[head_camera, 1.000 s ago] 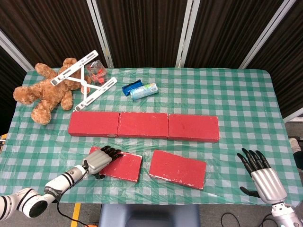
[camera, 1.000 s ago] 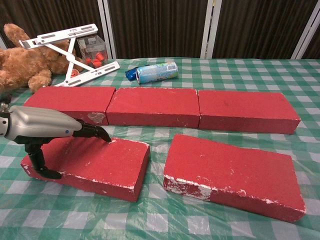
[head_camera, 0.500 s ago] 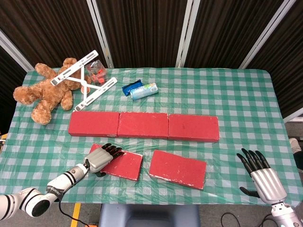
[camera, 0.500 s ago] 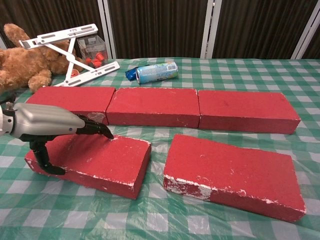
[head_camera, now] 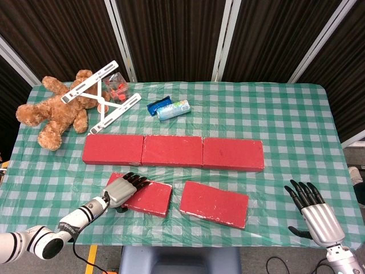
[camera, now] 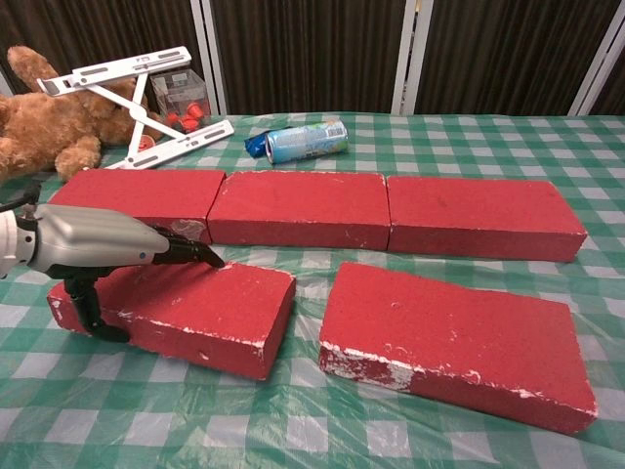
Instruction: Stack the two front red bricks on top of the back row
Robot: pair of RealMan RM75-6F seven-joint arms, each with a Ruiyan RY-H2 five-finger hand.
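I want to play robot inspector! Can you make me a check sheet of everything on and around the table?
Surface: table with green checked cloth under clear plastic.
Job's things: back row of three red bricks; front left brick and front right brick not stacked.
Clutter: teddy bear, white stand, clear box of small red bits, can by a blue packet.
Hands: left hand grips the front left brick; right hand holds nothing, fingers apart.
Cables: black cable below the left arm.
Surroundings: dark panels with white frames.
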